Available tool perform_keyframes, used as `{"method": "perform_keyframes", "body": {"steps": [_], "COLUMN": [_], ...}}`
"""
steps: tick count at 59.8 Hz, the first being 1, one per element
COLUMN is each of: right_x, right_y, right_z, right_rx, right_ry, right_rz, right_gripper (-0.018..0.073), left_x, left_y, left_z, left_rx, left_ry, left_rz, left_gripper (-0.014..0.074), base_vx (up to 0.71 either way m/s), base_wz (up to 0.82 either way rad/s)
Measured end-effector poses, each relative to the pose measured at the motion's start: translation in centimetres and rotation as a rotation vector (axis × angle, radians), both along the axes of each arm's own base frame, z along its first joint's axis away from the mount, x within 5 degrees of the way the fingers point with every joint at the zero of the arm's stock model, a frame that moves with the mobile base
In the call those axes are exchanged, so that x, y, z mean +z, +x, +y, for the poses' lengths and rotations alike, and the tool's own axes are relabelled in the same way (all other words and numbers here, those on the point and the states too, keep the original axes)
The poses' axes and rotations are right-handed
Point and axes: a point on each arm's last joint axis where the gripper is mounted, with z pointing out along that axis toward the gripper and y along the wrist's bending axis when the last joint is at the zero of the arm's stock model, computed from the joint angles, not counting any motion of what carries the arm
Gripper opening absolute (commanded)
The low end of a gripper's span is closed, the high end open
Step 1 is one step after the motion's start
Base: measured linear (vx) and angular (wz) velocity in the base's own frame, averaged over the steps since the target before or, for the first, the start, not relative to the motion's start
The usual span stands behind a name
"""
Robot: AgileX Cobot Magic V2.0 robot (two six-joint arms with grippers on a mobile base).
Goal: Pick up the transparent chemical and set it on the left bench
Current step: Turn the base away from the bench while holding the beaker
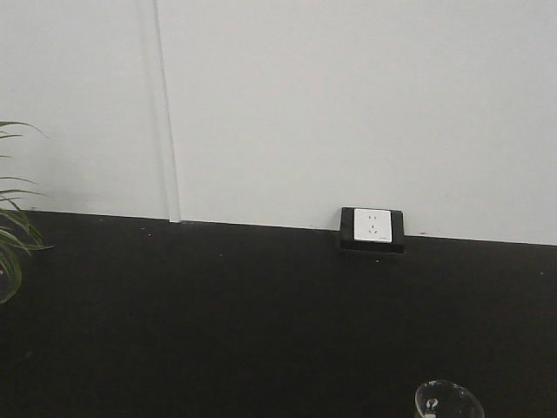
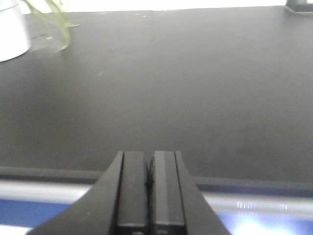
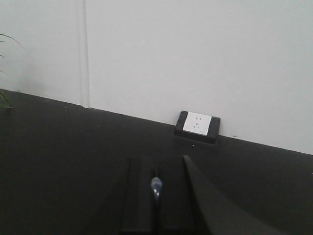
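1. We see the transparent chemical only in the front view. It is a clear glass rim at the bottom edge of the picture, towards the right, with a whitish bit inside, and the frame cuts off the rest.
2. It stands on the black worktop, nearer to us than the wall socket and somewhat to the right of it. It is well apart from the plant leaves at the far left.
3. The right claw has its jaws drawn narrow, with only a thin slit between them. It points across the worktop towards the socket and the white wall.
4. A small clear glint with a bluish tone shows in that slit, partway along the fingers. We cannot tell whether it is part of the glass, or whether the jaws touch it.
5. From these views we therefore cannot say exactly how the beaker lies relative to the right claw.
6. The left claw is closed, its two pads pressed together with nothing between them. It hangs over the near edge of the worktop.
7. In the left wrist view, a white pot with green leaves sits at the far left corner of the worktop, well apart from the left claw.
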Motion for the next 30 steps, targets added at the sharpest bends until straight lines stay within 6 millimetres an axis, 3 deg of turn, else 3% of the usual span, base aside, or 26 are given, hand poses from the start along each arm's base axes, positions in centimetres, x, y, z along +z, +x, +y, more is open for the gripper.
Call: {"method": "perform_keyframes", "body": {"steps": [30], "right_x": [0.00], "right_y": [0.00], "right_z": [0.00], "right_rx": [0.000], "right_ry": [0.000], "right_rz": [0.000], "right_gripper": [-0.0003], "left_x": [0.00], "left_y": [0.00], "left_z": [0.00], "left_rx": [0.000], "left_ry": [0.000], "left_rz": [0.000], "left_gripper": [-0.0003], "base_vx": [-0.18], "base_wz": [0.13]}}
